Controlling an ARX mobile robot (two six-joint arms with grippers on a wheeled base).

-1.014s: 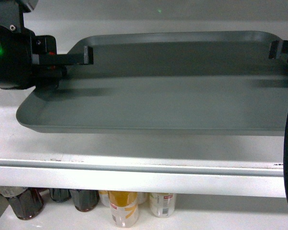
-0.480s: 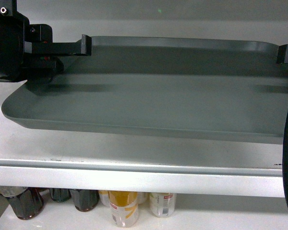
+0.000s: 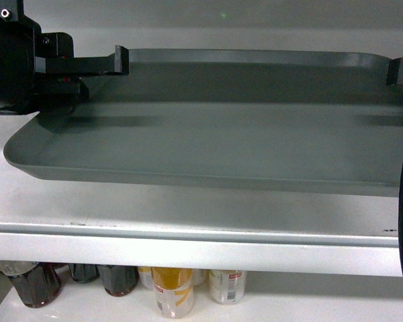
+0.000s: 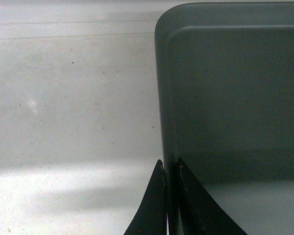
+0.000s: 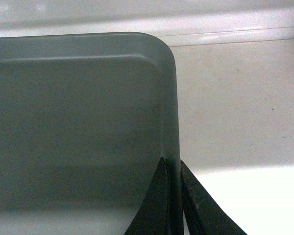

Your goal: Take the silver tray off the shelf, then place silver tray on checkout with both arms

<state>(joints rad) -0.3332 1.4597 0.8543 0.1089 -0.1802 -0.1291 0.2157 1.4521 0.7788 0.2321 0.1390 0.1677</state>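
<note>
Left pincer [image 4: 169, 196] and right pincer [image 5: 172, 196] clamped on silver tray [image 3: 208, 134] rims; held at about the same height as a second ago, clear of shelf [image 3: 188, 235]; checkout next.

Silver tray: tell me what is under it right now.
Under the silver tray lies the white shelf, its front strip showing. The tray hides the shelf surface directly beneath. Lower down stand bottles.

My left gripper [image 4: 170, 196] is pinched tight on the silver tray [image 3: 215, 134] rim. My right gripper [image 5: 173, 196] clamps the opposite rim.
</note>
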